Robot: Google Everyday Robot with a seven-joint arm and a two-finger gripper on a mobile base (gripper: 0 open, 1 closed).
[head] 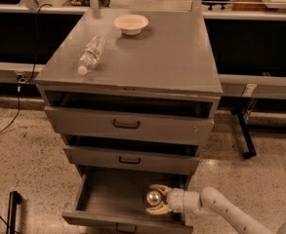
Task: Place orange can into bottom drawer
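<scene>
1. Closest to us, the bottom drawer (108, 194) stands pulled out. The gripper (152, 199) is down inside it on the right side, at the end of the arm (215, 206) reaching in from the right.
2. The orange can (153, 197) sits between the fingers, its shiny end turned up toward us. The jaws are opening away from its sides, parted well wider than the can.
3. Can't tell whether the can touches the drawer floor yet.
4. This looks like the set-down. Let the floor take the weight, and keep the fingers spread to let go. The can may roll if dropped on its side.
5. Behind that, the middle drawer (130, 160) and top drawer (127, 124) hang slightly ajar, so withdraw clear of their fronts.
6. Farthest back, a water bottle (91, 52) lies beside a bowl (131, 22) on the cabinet top (172, 57), well apart from the action.
</scene>
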